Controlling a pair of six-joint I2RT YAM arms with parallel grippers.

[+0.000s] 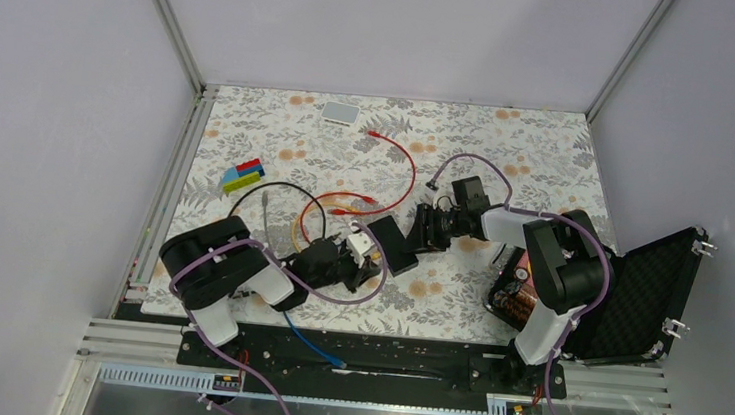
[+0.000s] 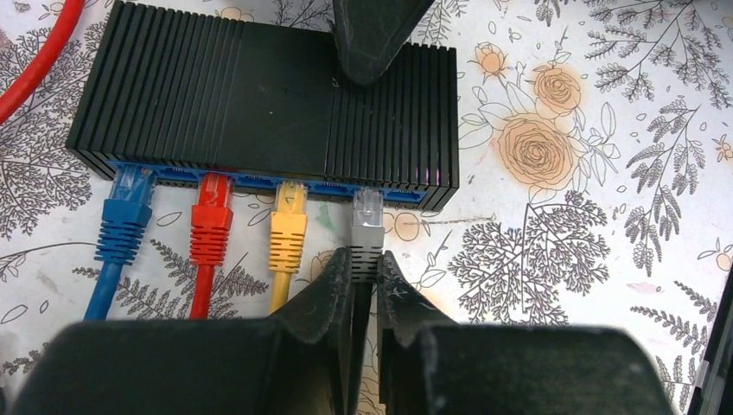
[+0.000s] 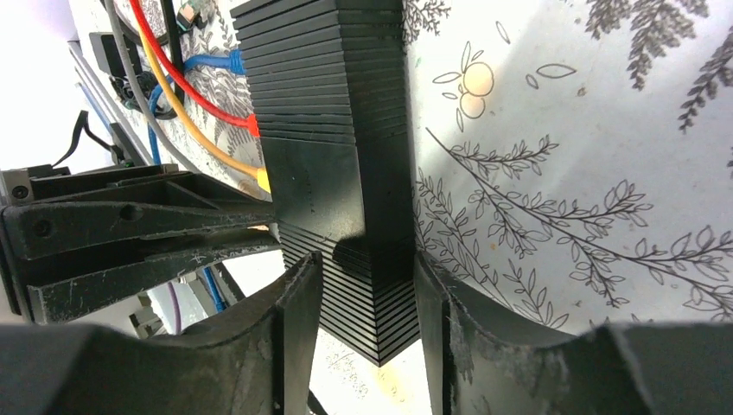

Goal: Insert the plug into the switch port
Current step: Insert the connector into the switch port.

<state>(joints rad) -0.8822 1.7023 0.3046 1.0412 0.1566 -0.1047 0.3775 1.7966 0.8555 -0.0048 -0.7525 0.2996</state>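
Nearly there: left hand pinches the gray plug, tip entering the switch port just ahead; right hand clamps the switch. Full seating looks unconfirmed.

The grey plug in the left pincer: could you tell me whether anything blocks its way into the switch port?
Nothing visible does. The grey plug touches the blue-edged face of the flat black switch box; the yellow plug sits alongside, not in front.

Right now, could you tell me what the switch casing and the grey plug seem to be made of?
Switch: matte black, finely ribbed casing, metal or hard plastic; I cannot tell which. Grey plug: clear plastic tip, matte ridged boot, probably soft rubbery plastic.
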